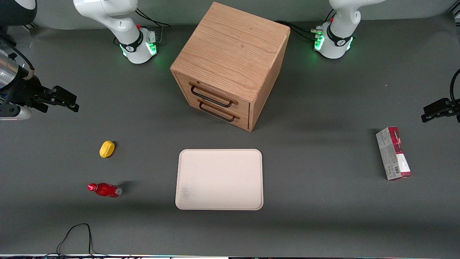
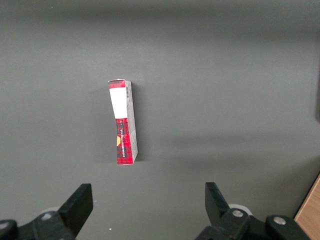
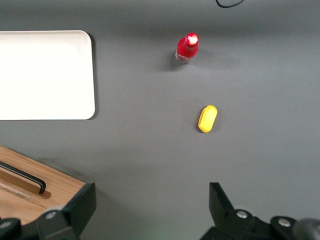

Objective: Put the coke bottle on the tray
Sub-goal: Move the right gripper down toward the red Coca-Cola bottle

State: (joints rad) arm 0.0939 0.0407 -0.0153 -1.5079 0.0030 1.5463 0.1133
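Observation:
The coke bottle (image 1: 105,190), small and red with a red cap, is on the grey table toward the working arm's end, nearer the front camera than the yellow lump. The wrist view also has the bottle (image 3: 187,47). The cream tray (image 1: 219,179) lies flat in front of the wooden cabinet with nothing on it, and one rounded end of the tray (image 3: 45,75) is seen from the wrist. My right gripper (image 1: 72,101) hangs well above the table, farther from the camera than the bottle. This gripper (image 3: 152,195) is open with only bare table between its fingers.
A yellow lemon-like lump (image 1: 107,149) (image 3: 207,118) lies between gripper and bottle. The two-drawer wooden cabinet (image 1: 230,64) stands mid-table. A red-and-grey carton (image 1: 393,153) (image 2: 122,122) sits toward the parked arm's end. A black cable (image 1: 75,233) loops near the front edge.

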